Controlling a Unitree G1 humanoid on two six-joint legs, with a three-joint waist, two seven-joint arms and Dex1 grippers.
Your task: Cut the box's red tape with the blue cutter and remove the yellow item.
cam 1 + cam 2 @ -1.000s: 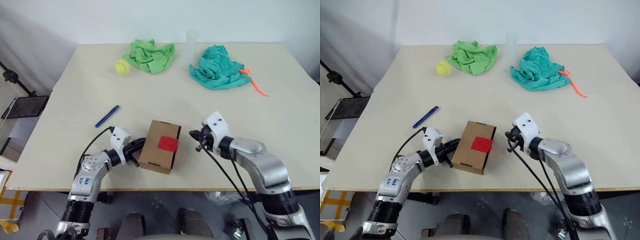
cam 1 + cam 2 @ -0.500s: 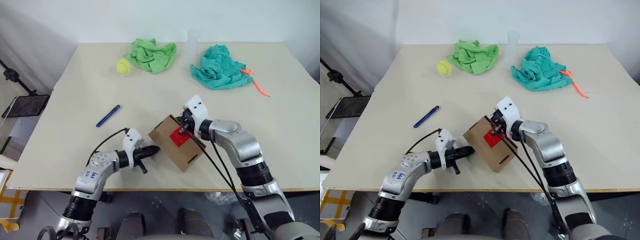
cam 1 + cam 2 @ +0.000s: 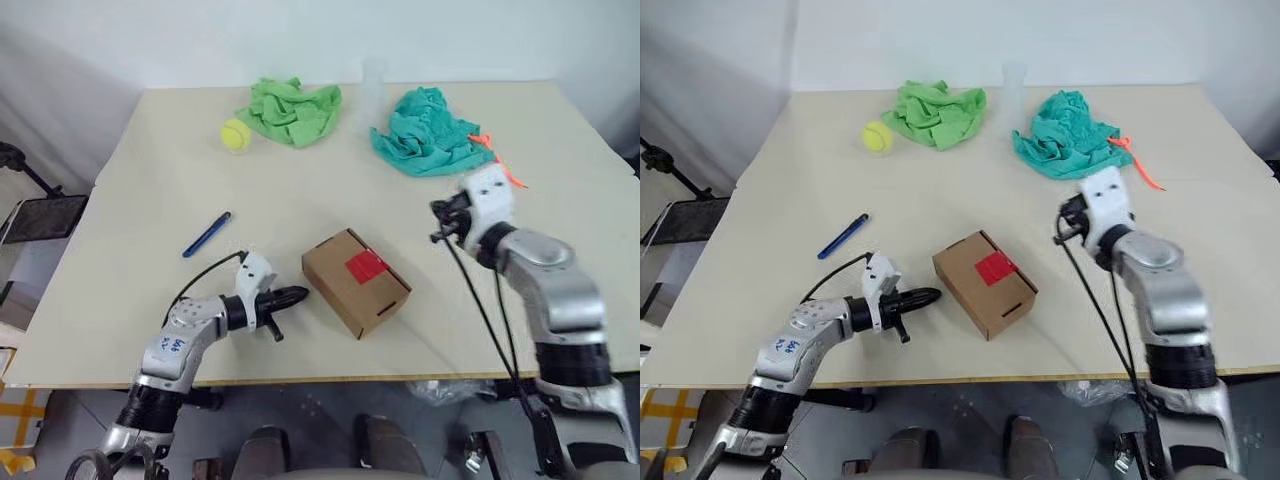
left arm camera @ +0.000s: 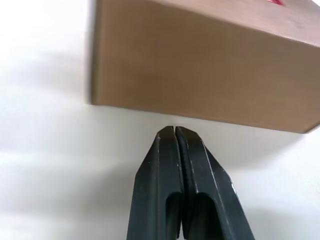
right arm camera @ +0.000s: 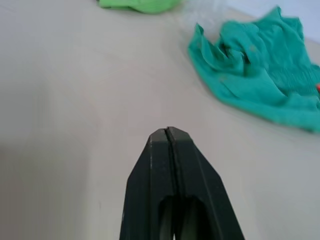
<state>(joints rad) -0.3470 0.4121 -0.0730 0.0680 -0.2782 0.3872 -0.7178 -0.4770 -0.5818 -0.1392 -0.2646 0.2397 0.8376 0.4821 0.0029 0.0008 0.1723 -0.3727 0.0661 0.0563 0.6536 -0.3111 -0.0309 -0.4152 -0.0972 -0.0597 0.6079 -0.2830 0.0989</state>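
Box (image 3: 356, 282) is what we are seeing lying just past our left gripper (image 3: 297, 294), fingers pressed together, gripping nothing; right gripper (image 3: 437, 222), likewise closed and empty, is hovering well right of the box.

Wide pale beige table (image 3: 150, 180), matte top. Near the front edge, turned at an angle, small brown cardboard box (image 3: 340, 290) with a square of red tape (image 3: 366, 265) on its upper face. Left of it, slim blue cutter (image 3: 207, 234) lying flat. Along the far side: yellow-green tennis ball (image 3: 235, 134), just beside a crumpled light green cloth (image 3: 290, 108); clear plastic cup (image 3: 373, 82); bunched teal cloth (image 3: 428, 133); thin orange strip (image 3: 508, 172) at its right edge.
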